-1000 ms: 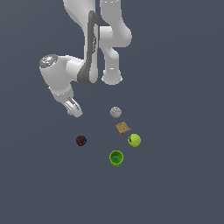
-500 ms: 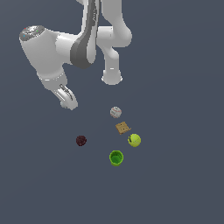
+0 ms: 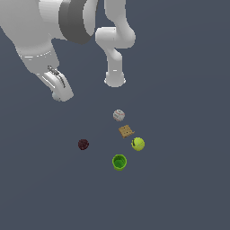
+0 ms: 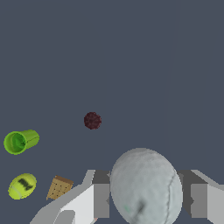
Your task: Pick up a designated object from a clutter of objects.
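So the pale grey-white ball point(image 4: 146, 187) is not yet clamped between the jaws of the gripper point(image 4: 146, 199) and still rests on the floor point(image 3: 179, 188), so the lift is still to be done.

Floor point(image 3: 188, 188) is a flat, uniform dark slate grey-blue. It fills both views. Light is even and soft.

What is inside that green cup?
Nothing shows inside the green cup: both views see only its green inner wall. Its rim hides part of the bottom, so that corner is unchecked.
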`<state>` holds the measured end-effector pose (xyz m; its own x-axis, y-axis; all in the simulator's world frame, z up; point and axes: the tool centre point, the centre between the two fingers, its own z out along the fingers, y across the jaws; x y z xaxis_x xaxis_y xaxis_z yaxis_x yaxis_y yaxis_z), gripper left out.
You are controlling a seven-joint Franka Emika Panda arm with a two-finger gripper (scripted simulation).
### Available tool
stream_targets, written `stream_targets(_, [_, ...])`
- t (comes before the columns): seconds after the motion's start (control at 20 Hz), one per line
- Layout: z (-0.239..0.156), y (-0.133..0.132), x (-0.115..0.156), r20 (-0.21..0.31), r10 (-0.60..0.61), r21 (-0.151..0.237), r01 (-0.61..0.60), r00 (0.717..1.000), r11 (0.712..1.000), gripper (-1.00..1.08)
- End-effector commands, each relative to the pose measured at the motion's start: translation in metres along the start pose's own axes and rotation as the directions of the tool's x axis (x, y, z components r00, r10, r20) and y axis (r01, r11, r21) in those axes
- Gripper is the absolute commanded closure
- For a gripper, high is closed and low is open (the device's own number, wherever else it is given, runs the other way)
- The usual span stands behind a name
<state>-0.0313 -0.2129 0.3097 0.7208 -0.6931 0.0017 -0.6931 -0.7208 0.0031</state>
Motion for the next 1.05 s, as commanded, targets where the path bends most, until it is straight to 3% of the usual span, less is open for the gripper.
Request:
stream_targets(0.0, [-0.023,-0.007,0.004,0.001,-0.001,0.001,0.001,1.000,1.000,1.08])
stream_targets(0.45, [-0.079,-0.024,0.017,0.001,-0.002,0.002,0.002,1.000,1.000,1.08])
stream_targets(1.0, [-0.100,-0.031,0.023,0.002,-0.003,0.003,0.003,1.000,1.000,1.08])
